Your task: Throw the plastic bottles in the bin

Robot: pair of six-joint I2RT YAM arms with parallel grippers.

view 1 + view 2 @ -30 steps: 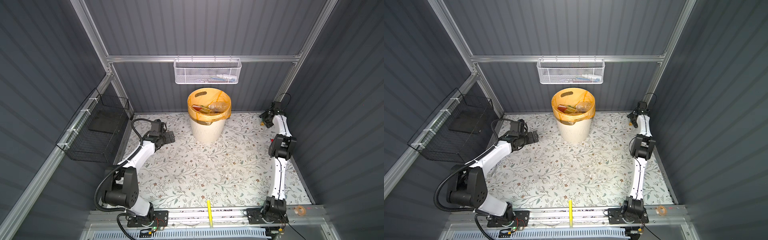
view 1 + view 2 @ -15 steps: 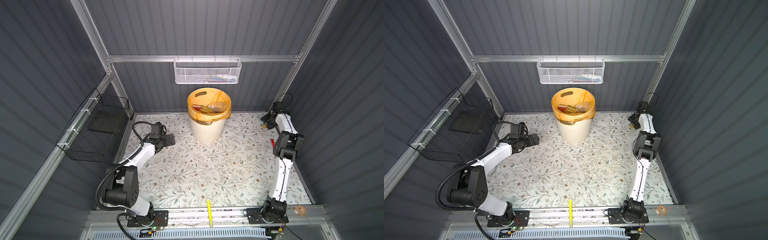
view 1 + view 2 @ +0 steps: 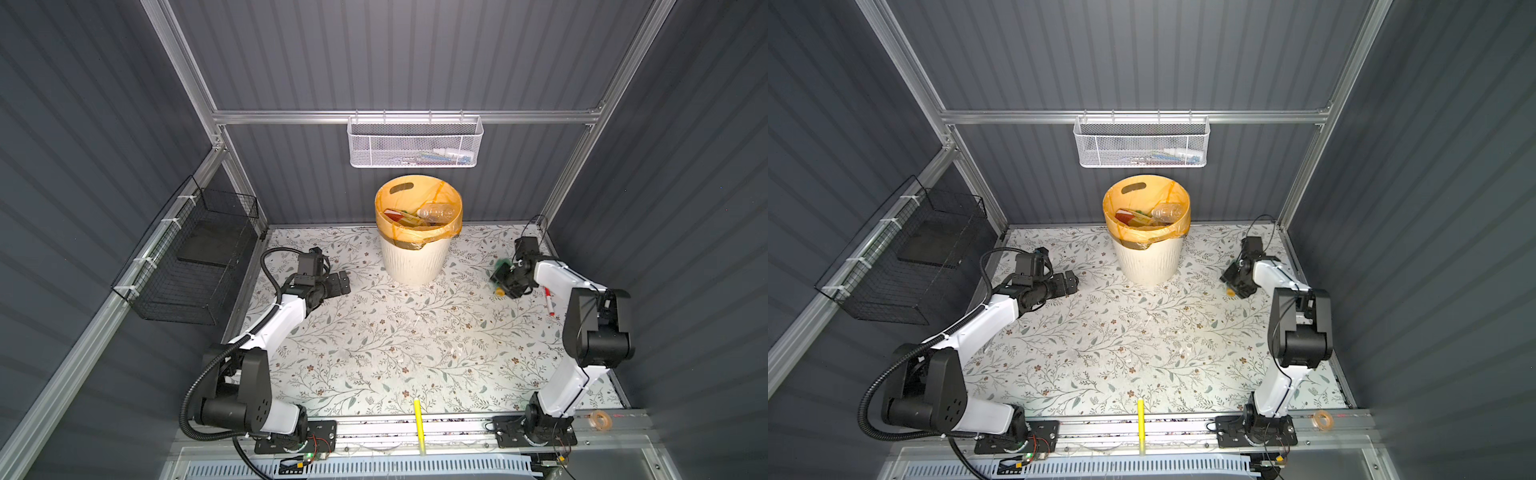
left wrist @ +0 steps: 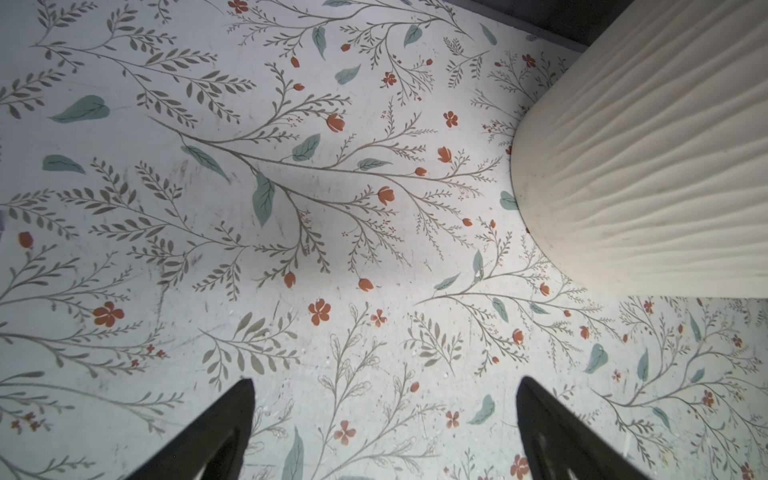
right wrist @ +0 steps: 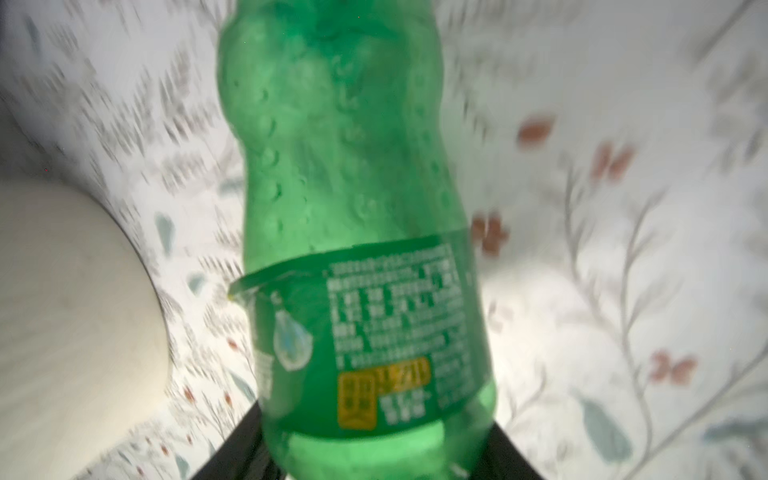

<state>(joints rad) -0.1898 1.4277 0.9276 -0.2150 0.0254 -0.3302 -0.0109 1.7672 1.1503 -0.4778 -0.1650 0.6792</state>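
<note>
Floral tabletop [image 3: 374, 332], grey-walled cell. Bin [image 3: 415, 262], back centre, with a clear bottle and other litter already inside. Green bottle [image 5: 353, 187]: clamped in right gripper [image 3: 508, 280], near the bin's right side, not yet dropped. Left gripper [image 4: 384, 382]: jaws spread, empty. No other bottle seen on the table, so this is probably the last.

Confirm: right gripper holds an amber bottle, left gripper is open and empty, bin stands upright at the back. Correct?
One thing is off: the bottle in the right gripper is green, not amber, as the right wrist view shows plainly. The rest holds: the left gripper is open and empty, and the bin stands upright at the back.
</note>
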